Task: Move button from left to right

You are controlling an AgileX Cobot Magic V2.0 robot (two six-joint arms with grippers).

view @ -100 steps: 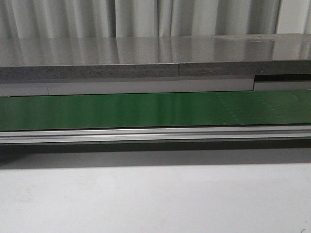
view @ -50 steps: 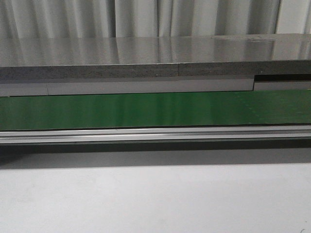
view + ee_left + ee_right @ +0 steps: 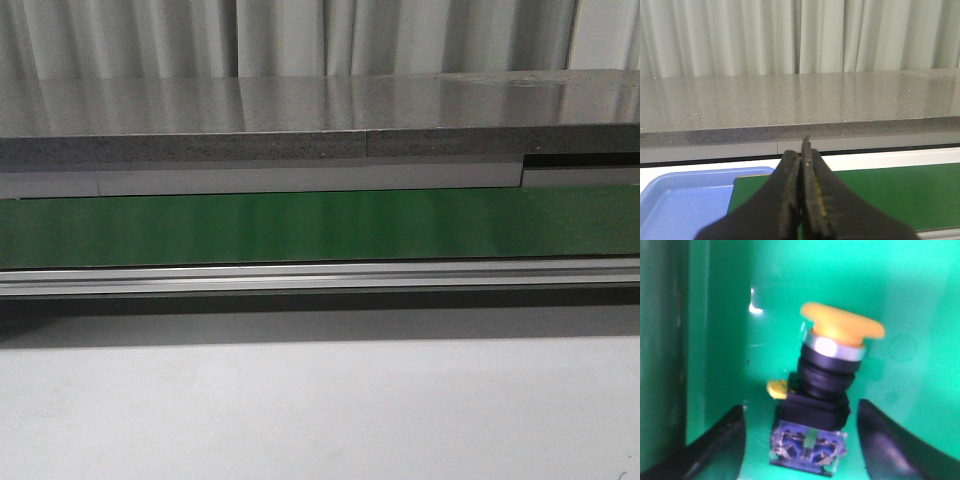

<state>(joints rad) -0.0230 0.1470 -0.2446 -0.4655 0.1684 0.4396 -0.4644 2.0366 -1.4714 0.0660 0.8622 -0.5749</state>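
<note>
The button (image 3: 827, 390) lies on its side on the green belt (image 3: 920, 295), seen only in the right wrist view, with its yellow-orange cap pointing away from the camera and its black boxy body nearest the right hand (image 3: 802, 440). That hand is spread wide, one dark finger on either side of the body and clear of it, holding nothing. The button looks like a rigid piece of moulded plastic and metal, small and probably light, so it should neither bend nor crush under a firm pinch. The cap is smooth, rounded and wider than the neck, and the silvery band below it is round too; both would likely slip or roll between flat fingers. The square black body offers flat, parallel sides and seems the best place to take hold, low down near the belt. The clear block at the base, with small metal contacts showing, looks the most delicate part and is best left unsqueezed. A small yellow tab sticks out at one side of the body and could catch a finger. The left hand (image 3: 801, 200) is pressed closed with nothing between its fingers, hovering above the belt beside a blue tray (image 3: 685, 200). The front view shows only the bare belt and grey surface (image 3: 320, 410).
</note>
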